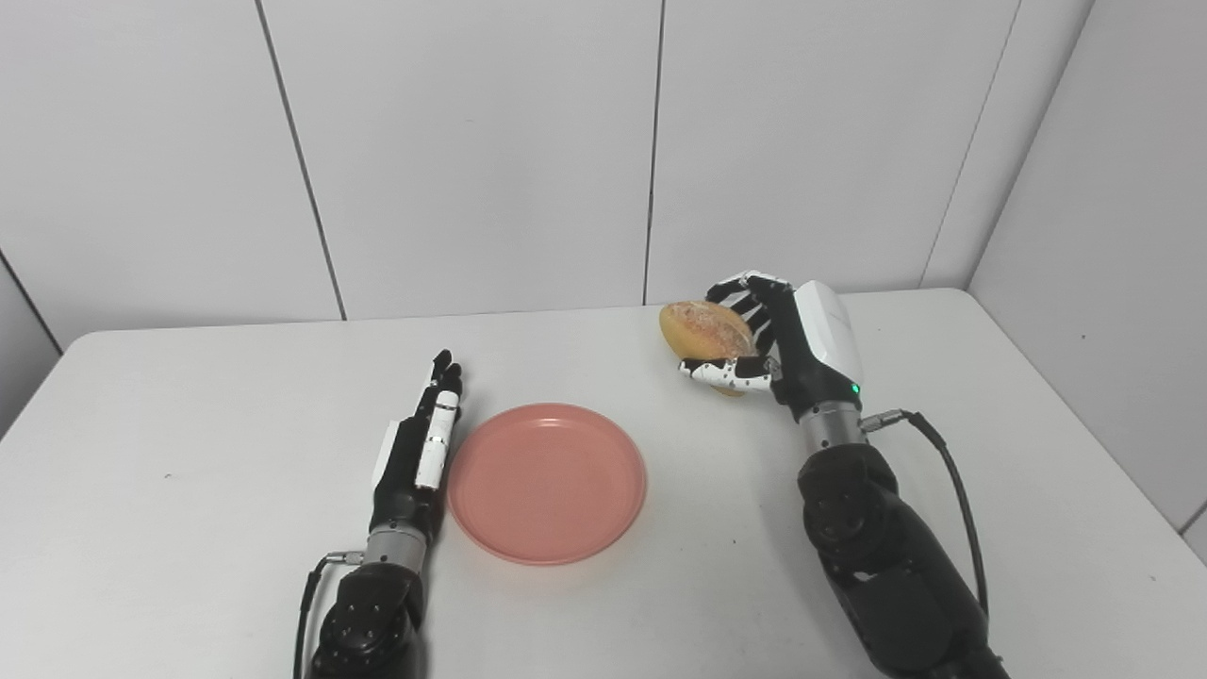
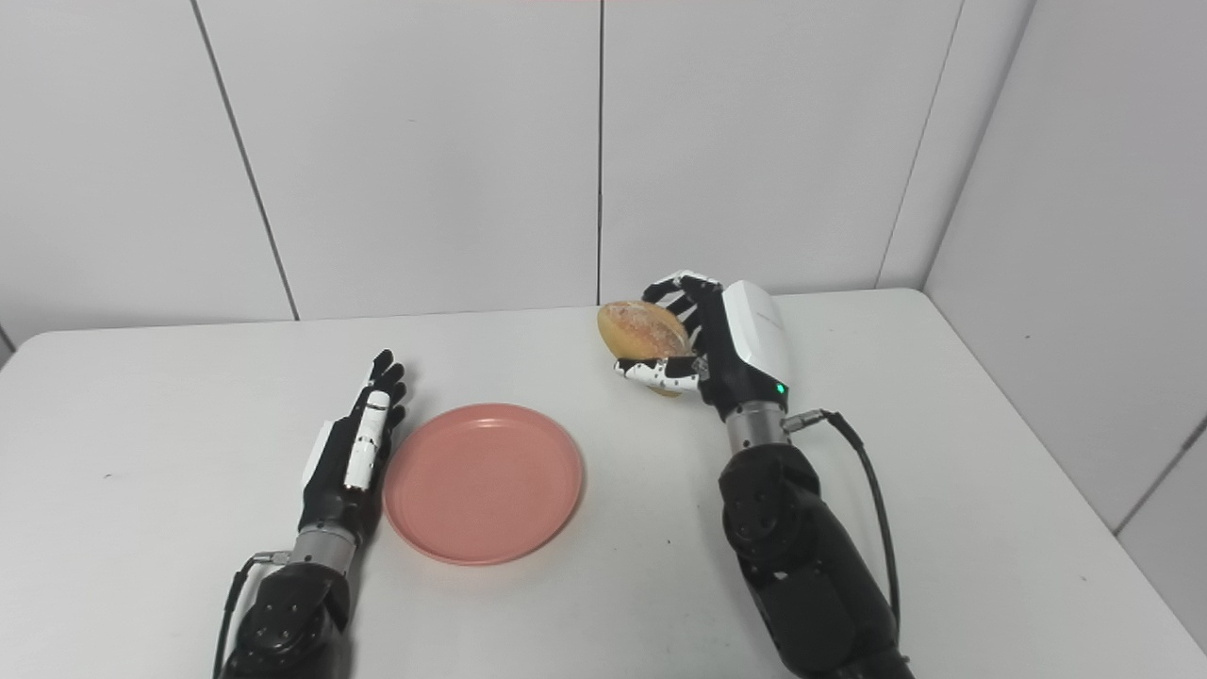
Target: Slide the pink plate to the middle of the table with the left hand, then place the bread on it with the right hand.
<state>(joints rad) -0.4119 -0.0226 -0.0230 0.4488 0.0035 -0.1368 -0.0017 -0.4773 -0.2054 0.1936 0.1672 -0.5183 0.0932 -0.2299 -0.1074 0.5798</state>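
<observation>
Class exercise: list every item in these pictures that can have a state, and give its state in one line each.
pink plate: flat on the table, empty.
bread: gripped, held above the table.
left hand: open, fingers straight, beside the plate's left rim.
right hand: shut on the bread.

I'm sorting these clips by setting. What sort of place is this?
Most likely a robot test bench, not a kitchen: a bare white table boxed in by blank white wall panels, with only a pink plate and the bread held in the right hand.
</observation>
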